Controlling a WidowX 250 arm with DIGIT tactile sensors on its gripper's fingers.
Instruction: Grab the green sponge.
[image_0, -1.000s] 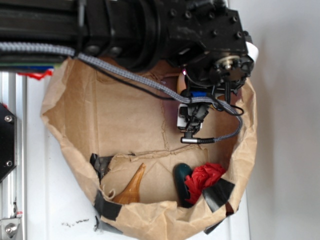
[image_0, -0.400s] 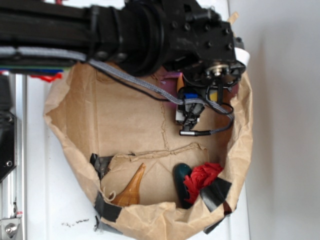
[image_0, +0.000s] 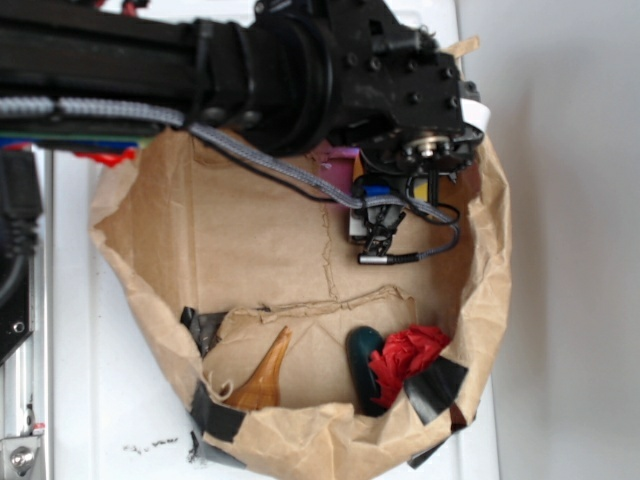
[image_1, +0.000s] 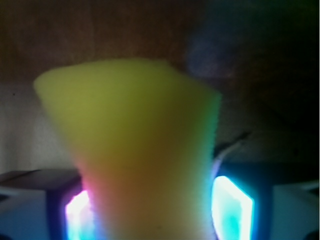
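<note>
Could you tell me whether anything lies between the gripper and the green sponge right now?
Nothing shows between them. In the wrist view the green sponge fills the frame, sitting between the gripper fingers. In the exterior view the arm hides most of it.

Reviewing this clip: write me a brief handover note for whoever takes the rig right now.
Hand: at the top right of the paper-lined bin, mostly hidden under the arm; the wrist view shows the sponge sitting between the fingers, seemingly clamped.
Sponge: yellow-green, only a sliver shows from outside.
Done: hand is at the sponge.
Left: confirm the grip, then lift.
Red cloth and dark green oval lie untouched at the bottom.
</note>
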